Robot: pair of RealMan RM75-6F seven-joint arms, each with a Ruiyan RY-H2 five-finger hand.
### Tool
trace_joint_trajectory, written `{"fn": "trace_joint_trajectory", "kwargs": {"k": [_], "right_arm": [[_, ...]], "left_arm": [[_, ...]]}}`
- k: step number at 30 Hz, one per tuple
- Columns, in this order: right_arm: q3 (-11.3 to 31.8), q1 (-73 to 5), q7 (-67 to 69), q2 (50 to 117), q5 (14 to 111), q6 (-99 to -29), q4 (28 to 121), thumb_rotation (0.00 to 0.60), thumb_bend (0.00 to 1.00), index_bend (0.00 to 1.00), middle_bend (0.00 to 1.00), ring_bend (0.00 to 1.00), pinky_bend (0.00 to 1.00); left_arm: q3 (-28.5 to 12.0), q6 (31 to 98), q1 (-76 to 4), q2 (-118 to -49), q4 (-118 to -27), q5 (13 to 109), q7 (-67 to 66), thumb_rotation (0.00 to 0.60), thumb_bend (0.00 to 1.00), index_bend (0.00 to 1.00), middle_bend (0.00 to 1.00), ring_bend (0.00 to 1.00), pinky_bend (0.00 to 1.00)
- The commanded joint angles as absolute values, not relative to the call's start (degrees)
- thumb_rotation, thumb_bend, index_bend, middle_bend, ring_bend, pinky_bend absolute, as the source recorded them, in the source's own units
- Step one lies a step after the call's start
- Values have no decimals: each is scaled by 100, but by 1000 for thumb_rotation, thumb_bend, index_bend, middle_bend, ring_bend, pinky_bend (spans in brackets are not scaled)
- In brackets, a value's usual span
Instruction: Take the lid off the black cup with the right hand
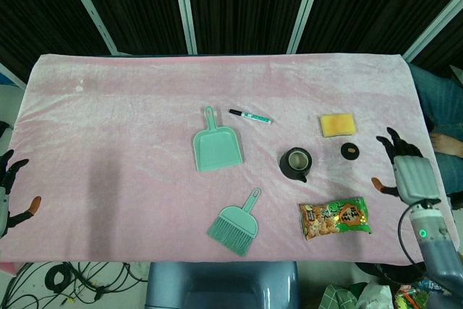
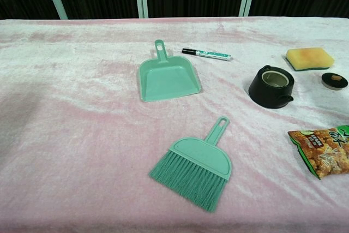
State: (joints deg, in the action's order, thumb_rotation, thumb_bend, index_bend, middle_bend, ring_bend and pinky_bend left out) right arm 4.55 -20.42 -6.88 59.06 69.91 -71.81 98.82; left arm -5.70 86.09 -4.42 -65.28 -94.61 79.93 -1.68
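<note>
The black cup (image 1: 296, 163) (image 2: 271, 87) stands open on the pink cloth, right of centre, its pale inside showing. Its small round black lid (image 1: 350, 150) (image 2: 334, 79) lies flat on the cloth to the cup's right, just below the sponge. My right hand (image 1: 405, 166) hovers at the table's right edge, well right of the lid, fingers spread and holding nothing; the chest view does not show it. My left hand (image 1: 11, 193) hangs off the left edge of the table, fingers apart and empty.
A yellow sponge (image 1: 338, 125) (image 2: 310, 59) lies behind the lid. A snack bag (image 1: 335, 218) (image 2: 324, 149) sits near the front right. A green dustpan (image 1: 216, 146), green brush (image 1: 236, 223) and marker (image 1: 250, 116) lie around the middle.
</note>
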Motion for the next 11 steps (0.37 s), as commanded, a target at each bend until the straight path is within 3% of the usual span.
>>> {"fn": "trace_joint_trajectory", "kwargs": {"k": [1, 5, 11], "right_arm": [[-161, -1327, -1005, 6008, 8016, -8034, 10044, 600, 150, 157, 7, 141, 175], [-337, -1055, -1019, 6302, 8523, -8481, 9830, 600, 149, 156, 7, 141, 175], [-425, -914, -1028, 6466, 8783, -8627, 9681, 600, 150, 150, 6, 141, 175]], "left_arm": [[-565, 8607, -439, -6529, -9451, 7998, -157, 600, 298, 165, 15, 0, 0], [-560, 8594, -441, -6529, -9453, 8002, -140, 600, 298, 165, 15, 0, 0], [-549, 8632, -433, -6528, -9441, 8052, -158, 600, 298, 165, 15, 0, 0]]}}
